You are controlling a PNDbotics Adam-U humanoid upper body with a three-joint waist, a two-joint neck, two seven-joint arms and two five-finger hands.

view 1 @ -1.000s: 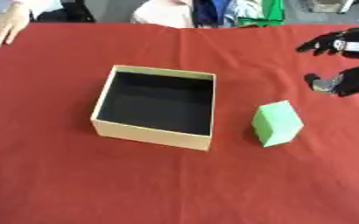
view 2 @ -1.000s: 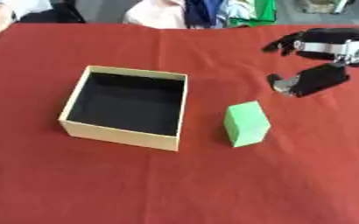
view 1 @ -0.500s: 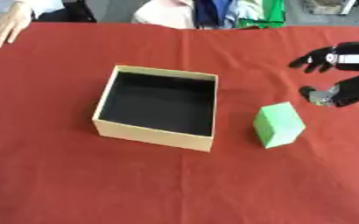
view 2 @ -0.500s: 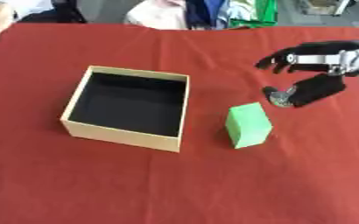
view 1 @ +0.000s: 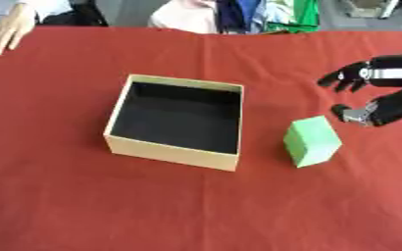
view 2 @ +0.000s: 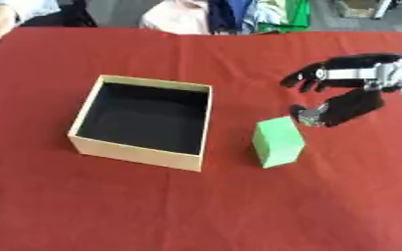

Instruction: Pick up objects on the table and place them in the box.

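Green and solid, the small block (view 2: pixel 278 142) stands on the red tablecloth (view 2: pixel 196 206) just right of the open tan cardboard box (view 2: pixel 142 122). The right eye view shows more of the black right hand (view 2: pixel 338 93), which hovers just right of the block, fingers and thumb spread apart, holding nothing.

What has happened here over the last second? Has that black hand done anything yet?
The right hand has moved in from the table's right side toward the green block, fingers and thumb spread open, and now hangs just beside it, holding nothing. The green block, the box and the red table stayed as they were.
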